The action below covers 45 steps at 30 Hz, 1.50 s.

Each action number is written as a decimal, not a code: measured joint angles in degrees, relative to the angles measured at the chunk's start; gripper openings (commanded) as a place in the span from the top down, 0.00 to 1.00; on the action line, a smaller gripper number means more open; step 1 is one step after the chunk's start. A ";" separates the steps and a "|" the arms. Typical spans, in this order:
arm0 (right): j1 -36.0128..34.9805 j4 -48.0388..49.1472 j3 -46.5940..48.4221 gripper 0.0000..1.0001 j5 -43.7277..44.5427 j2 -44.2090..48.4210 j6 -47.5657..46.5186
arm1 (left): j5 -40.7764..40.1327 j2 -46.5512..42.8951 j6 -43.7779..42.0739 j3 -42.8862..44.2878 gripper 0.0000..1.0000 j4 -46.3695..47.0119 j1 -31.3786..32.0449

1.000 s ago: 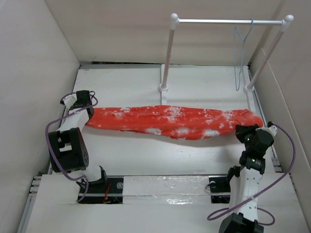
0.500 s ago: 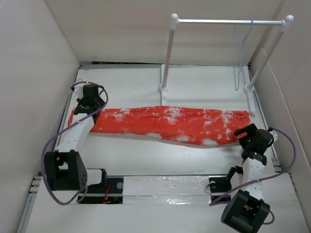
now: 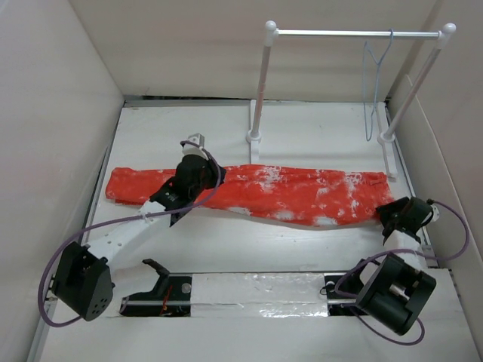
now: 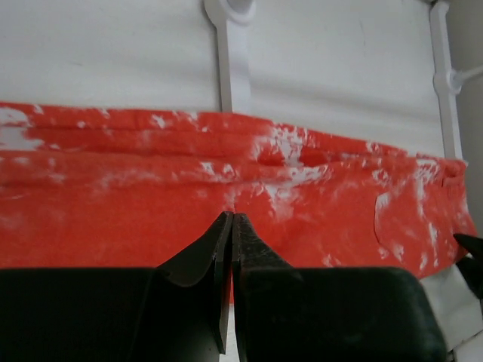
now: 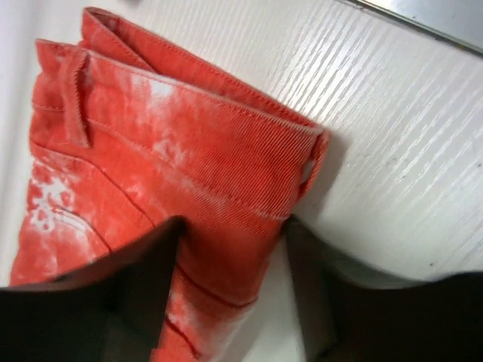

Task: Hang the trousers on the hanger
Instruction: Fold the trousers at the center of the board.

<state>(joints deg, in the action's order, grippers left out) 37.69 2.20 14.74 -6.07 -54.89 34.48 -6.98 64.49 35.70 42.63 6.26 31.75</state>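
Note:
The orange-red trousers [image 3: 287, 192] with white blotches lie flat across the table, legs to the left and waist to the right. My left gripper [image 3: 198, 163] is shut and empty, hovering over the middle of the legs; in the left wrist view its tips [image 4: 232, 216] meet just above the trousers [image 4: 113, 219]. My right gripper [image 3: 394, 213] is open at the waist end; in the right wrist view [image 5: 234, 226] its two fingers straddle the near waistband corner of the trousers [image 5: 189, 158]. The pale wire hanger [image 3: 373, 83] hangs at the right end of the rail.
The white two-post rail stand [image 3: 260, 83] stands behind the trousers; its base foot [image 4: 230, 45] nearly reaches the fabric. White walls close in the table on the left, back and right. Purple cables loop beside both arms.
My left gripper let go of the leg end and swung right to the middle of the trousers. The trousers settled flat. My right arm folded back and its jaws now stand open at the waist corner.

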 measured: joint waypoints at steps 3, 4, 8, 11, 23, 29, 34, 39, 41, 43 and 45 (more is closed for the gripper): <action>0.76 0.04 2.43 1.00 -1.42 -4.02 -0.42 | -0.52 1.20 0.63 -3.50 1.00 2.34 3.08; 0.87 0.22 2.78 1.00 -2.43 -4.13 -0.79 | -0.68 1.25 0.76 -4.72 1.00 2.93 3.28; -2.10 -0.17 2.60 1.00 -5.01 4.68 -2.67 | -3.93 2.23 0.83 -6.73 1.00 4.33 5.92; -9.31 -2.91 2.34 1.00 -6.84 19.34 -4.57 | -7.54 4.94 0.90 -6.71 1.00 6.21 10.40; -28.89 -19.30 20.39 1.00 -15.65 31.30 -6.91 | -13.99 16.33 5.84 -7.02 1.00 10.75 18.67; -29.77 -19.04 30.56 1.00 -21.62 22.77 -7.30 | -15.78 22.82 8.68 -7.76 1.00 13.66 22.51; -31.65 -21.24 43.60 1.00 -25.75 14.71 -7.39 | -18.18 29.03 11.19 -5.68 1.00 16.57 26.32; -43.25 -19.74 50.18 1.00 -24.33 10.51 -6.86 | -18.86 34.86 13.25 -0.74 1.00 19.04 30.53; -51.41 -19.10 51.36 1.00 -21.29 8.94 -7.19 | -19.28 36.04 13.81 0.35 1.00 19.56 31.34; -60.54 -18.23 52.24 1.00 -16.13 6.86 -8.02 | -19.61 36.72 14.47 0.79 1.00 20.06 31.71; -69.05 -18.23 53.72 1.00 -10.16 4.04 -9.16 | -19.71 37.29 14.99 1.05 1.00 20.65 31.89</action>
<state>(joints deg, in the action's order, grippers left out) -31.35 -16.03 68.47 -16.23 -50.85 25.32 -26.70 101.78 50.70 43.68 26.92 63.64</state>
